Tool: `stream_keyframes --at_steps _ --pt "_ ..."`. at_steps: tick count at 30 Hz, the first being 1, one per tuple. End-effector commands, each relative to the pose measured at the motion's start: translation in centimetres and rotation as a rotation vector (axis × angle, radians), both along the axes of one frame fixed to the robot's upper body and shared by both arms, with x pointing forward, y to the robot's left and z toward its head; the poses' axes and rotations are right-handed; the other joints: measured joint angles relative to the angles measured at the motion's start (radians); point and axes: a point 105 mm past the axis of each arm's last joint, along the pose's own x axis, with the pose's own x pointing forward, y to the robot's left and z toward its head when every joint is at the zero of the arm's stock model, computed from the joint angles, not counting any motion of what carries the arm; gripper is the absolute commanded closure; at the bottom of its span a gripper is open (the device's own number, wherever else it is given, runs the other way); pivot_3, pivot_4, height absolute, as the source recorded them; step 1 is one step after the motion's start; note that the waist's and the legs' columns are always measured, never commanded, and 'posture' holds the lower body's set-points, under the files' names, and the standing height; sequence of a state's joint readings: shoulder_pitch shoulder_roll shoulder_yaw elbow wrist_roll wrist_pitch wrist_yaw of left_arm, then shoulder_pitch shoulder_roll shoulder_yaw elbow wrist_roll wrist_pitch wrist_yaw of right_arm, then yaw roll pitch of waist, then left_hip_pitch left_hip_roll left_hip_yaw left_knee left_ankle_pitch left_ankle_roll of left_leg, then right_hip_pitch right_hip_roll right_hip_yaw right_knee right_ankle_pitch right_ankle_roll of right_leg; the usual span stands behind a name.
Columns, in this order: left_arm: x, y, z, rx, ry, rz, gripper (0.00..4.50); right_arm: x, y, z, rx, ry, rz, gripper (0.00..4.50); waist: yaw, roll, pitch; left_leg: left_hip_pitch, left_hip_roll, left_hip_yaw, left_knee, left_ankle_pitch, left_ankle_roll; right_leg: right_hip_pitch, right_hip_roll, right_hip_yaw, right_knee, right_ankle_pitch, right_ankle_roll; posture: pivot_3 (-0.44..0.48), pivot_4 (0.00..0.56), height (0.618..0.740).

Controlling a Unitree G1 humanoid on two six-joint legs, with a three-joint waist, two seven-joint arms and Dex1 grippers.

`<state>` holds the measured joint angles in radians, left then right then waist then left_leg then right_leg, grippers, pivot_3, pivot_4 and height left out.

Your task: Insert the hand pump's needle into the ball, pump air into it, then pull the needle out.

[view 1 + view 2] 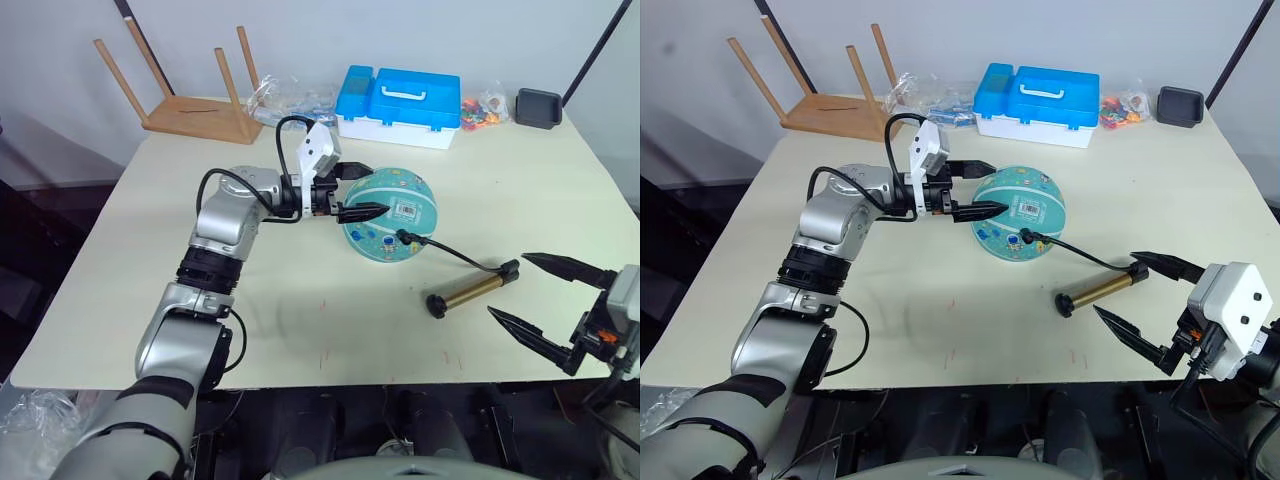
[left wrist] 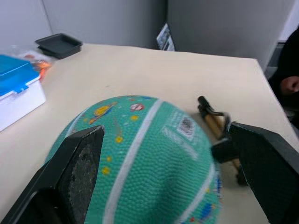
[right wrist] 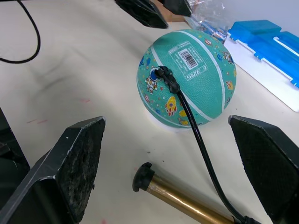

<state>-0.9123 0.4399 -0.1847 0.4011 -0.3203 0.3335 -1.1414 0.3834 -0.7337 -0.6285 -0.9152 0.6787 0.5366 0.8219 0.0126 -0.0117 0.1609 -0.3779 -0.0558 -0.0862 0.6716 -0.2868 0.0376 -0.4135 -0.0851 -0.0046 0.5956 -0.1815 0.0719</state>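
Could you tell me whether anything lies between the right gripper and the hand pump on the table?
Nothing visible does. The right gripper, open, faces the hand pump across bare table. The pump's hose runs off to the ball, away from that gap.

Our left gripper (image 1: pixel 352 190): arm extended forward, fingers parted. Our right gripper (image 1: pixel 533 292): held above the table, fingers spread wide.
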Motion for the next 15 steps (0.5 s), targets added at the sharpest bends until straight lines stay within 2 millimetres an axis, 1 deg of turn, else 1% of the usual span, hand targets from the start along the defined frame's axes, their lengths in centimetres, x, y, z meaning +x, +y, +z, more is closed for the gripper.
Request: stream_keyframes --at_steps 1,3,5,7,9,13,15 --pt "0.9 0.0 0.1 0.046 -0.071 0.019 0.00 0.8 1.1 0.3 -0.034 -0.034 0.052 0.06 0.000 0.000 0.000 0.000 0.000 0.000 0.000 0.000 0.000 0.000 0.000 0.000 0.000 0.000 0.000 0.000 0.150 0.740" --pt "1.4 0.1 -0.9 0.087 -0.085 0.036 0.00 1.7 1.5 0.0 -0.052 -0.031 0.067 0.06 0.001 0.000 0.000 0.000 0.000 0.001 0.002 0.000 0.000 0.000 0.000 0.000 0.000 0.000 0.000 0.000 0.150 0.740" --pt "1.8 0.0 -1.5 0.091 -0.079 0.051 0.00 2.7 2.2 -0.4 -0.067 -0.021 0.086 0.06 0.001 -0.001 0.000 0.000 0.000 0.000 0.002 0.000 0.000 0.000 0.000 0.000 0.000 0.000 0.001 0.000 0.150 0.740" --pt "2.0 0.0 -2.3 0.112 -0.080 0.060 0.00 4.0 3.0 -0.6 -0.112 -0.053 0.107 0.06 0.002 -0.002 0.000 -0.001 0.000 0.000 0.003 0.000 0.000 0.000 -0.001 0.000 0.001 0.001 0.001 0.000 0.150 0.740" --pt "2.1 0.0 -2.7 0.120 -0.080 0.064 0.00 4.7 3.5 -0.8 -0.134 -0.071 0.123 0.06 0.005 -0.002 0.000 -0.001 -0.001 -0.001 0.003 0.000 0.000 0.000 -0.001 0.000 0.002 0.001 0.001 0.000 0.150 0.740" --pt "2.1 0.2 -3.3 0.099 -0.055 0.080 0.00 8.8 6.3 -1.5 -0.204 -0.125 0.168 0.06 -0.001 -0.003 -0.001 0.000 -0.002 0.000 0.008 0.000 0.000 0.000 -0.001 0.000 0.008 0.000 0.001 0.000 0.150 0.740" --pt "2.1 0.1 -3.4 0.100 -0.055 0.080 0.00 9.8 7.1 -1.6 -0.219 -0.145 0.186 0.06 0.003 -0.004 -0.001 0.000 -0.002 -0.001 0.009 0.000 0.000 0.000 -0.001 0.000 0.010 0.000 0.001 0.000 0.150 0.740"
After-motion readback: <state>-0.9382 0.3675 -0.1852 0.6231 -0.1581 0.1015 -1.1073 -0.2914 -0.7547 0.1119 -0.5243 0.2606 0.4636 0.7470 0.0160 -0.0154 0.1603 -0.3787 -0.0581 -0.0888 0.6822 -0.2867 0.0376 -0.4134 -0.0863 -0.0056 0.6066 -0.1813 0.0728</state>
